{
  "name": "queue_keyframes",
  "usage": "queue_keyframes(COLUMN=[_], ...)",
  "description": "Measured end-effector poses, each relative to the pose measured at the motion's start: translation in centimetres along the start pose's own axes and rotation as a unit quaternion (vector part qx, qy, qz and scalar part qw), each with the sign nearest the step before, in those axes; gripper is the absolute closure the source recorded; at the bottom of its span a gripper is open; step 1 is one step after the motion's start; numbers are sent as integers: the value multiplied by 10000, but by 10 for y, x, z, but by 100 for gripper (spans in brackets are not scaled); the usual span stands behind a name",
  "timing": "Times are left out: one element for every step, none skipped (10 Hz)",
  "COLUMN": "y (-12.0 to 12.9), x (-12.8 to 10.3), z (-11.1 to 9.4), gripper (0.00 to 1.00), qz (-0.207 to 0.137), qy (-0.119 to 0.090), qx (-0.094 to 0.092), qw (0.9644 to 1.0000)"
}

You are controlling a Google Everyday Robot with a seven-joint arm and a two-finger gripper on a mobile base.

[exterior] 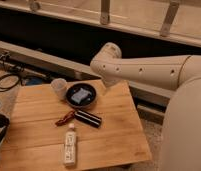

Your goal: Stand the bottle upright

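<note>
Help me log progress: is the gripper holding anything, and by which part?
Nothing visible. The bottle lies flat on the table, untouched; the gripper hangs apart from it, beside the bowl.

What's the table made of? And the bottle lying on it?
The table looks like wood: pale planks with seams, matte. The bottle seems white plastic, but I can't be sure. The gripper is hidden past the arm bend.

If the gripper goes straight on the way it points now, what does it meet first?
The gripper, under the bent wrist, seems to point down, close beside the black bowl. It probably meets the wooden table first, though depth is unclear.
</note>
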Motion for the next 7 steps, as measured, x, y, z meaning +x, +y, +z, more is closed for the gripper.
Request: queue_keyframes(y=[0,0,1,1,2,2,2], x=[0,0,-1,-1,-1,-1,-1], z=[0,0,0,0,0,0,0], gripper=[20,20,20,20,20,20,20], qz=[-2,-4,-9,-11,-14,-15,-14], qy=[0,-2,-3,-4,-5,-5,-5], qx=[0,-1,-2,-2,-3,-3,-3], qw=[10000,10000,10000,10000,10000,10000,10000])
